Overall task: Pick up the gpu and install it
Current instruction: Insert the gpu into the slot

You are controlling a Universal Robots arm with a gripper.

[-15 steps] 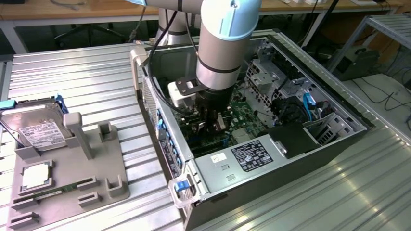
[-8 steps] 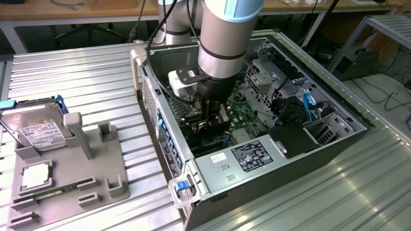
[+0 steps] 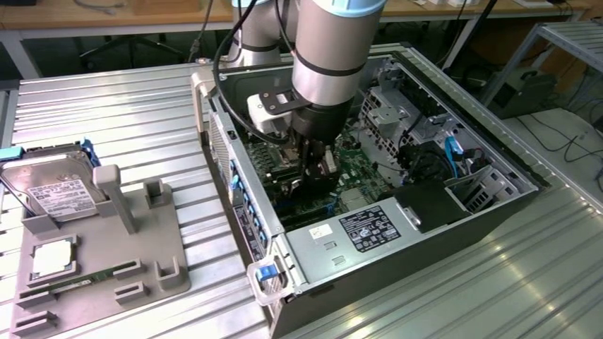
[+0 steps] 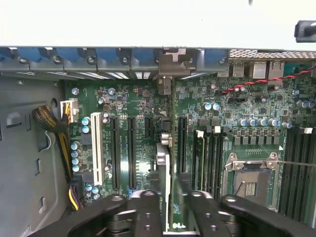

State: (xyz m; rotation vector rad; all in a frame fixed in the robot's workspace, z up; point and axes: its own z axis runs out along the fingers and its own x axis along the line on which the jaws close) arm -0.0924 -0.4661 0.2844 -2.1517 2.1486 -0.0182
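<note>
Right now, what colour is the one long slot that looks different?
White, the expansion slot; wrist view shows it best.

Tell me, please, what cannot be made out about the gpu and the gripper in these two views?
- Exterior view: the gripper is deep in the computer case; the arm hides the slot beneath.
- Wrist view: the gpu is edge-on between the fingers, its lower edge cut off; seating cannot be judged.

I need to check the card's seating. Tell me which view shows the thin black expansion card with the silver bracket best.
The wrist view: the thin black expansion card stands edge-on between the gripper fingers, over the green motherboard slots. In the exterior view the arm largely hides the card inside the open case.
</note>
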